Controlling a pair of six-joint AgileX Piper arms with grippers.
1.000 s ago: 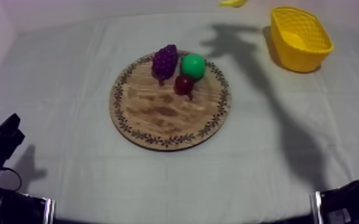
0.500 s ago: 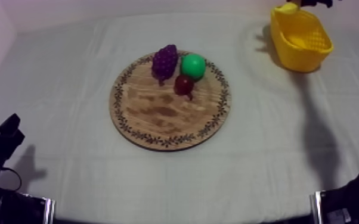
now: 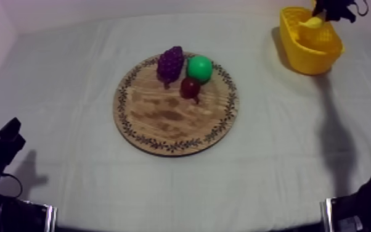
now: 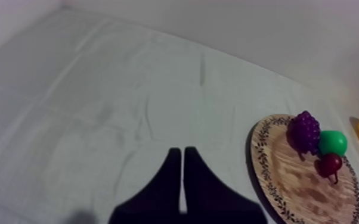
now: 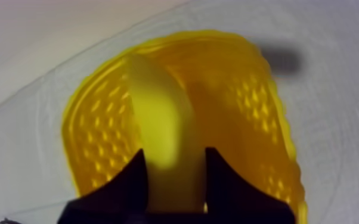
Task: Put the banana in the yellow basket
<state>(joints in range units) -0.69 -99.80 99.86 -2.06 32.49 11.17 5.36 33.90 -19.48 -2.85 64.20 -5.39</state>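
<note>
The right gripper [image 5: 175, 156] has its two black fingers closed round one end of the banana [image 5: 158, 107], one finger on each side. The rest of the fruit curves away from them over the open mouth of the yellow basket [image 5: 241, 89]. From above, the right gripper [image 3: 326, 12] is at the far right corner of the table [image 3: 286, 154]. There the banana [image 3: 313, 23] sits at the far rim of the basket [image 3: 311, 49]. I cannot tell whether it touches the basket's floor.

The left gripper [image 4: 183, 173] has its fingers pressed together in a narrow wedge, with nothing between them. It rests low at the near left corner of the table [image 3: 3, 145], over bare cloth.

The round wooden board [image 3: 163, 117] with its patterned rim lies in the middle of the table, well apart from the basket. Three toy fruits cluster on its far part:
- The bunch of grapes [image 3: 171, 62] is nearest the far edge.
- The green pear [image 3: 199, 68] is just beside the grapes, on the basket's side.
- The small red fruit [image 3: 190, 87] is just in front of both.

The near half of the board is bare wood.
</note>
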